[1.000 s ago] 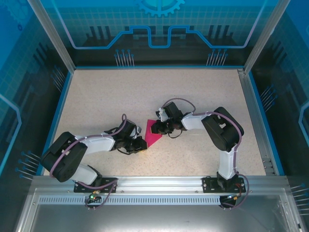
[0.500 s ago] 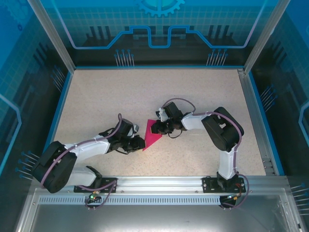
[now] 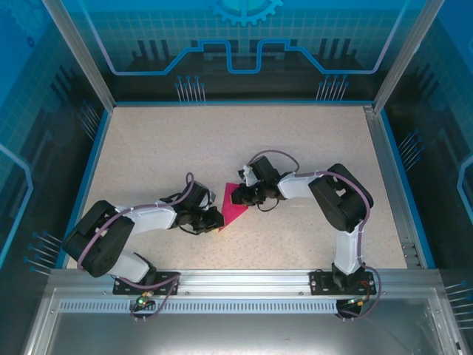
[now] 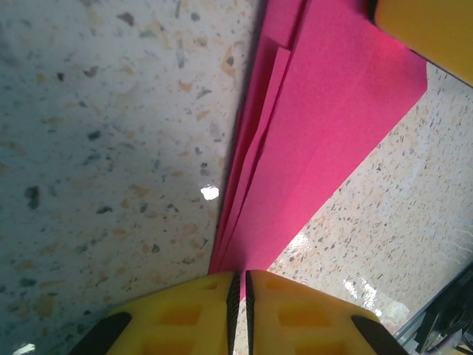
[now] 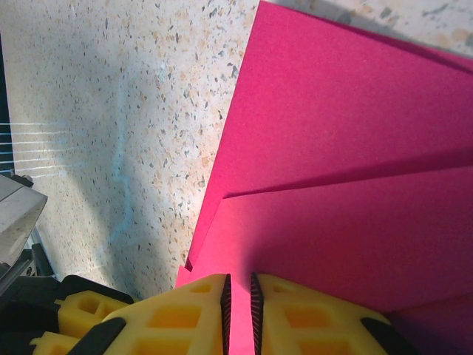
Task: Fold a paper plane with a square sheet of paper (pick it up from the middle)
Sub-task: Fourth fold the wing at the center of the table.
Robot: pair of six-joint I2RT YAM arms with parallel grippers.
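Observation:
The square sheet of paper, magenta-pink, lies near the table's middle, folded into a narrow wedge with stacked layers. My left gripper comes at its near-left tip. In the left wrist view the jaws are shut on that pointed end of the paper, whose layers fan away from them. My right gripper sits on the far part of the wedge. In the right wrist view it is shut with pink paper in the narrow slit, a folded flap edge just ahead.
The speckled beige table is ringed by a blue rim and clear enclosure walls. One yellow finger of the right gripper shows at the upper right corner of the left wrist view, resting on the paper.
Half a second ago the left arm stretched lower and further out; it has drawn back to where it stood a second ago. The paper and the right arm have not moved.

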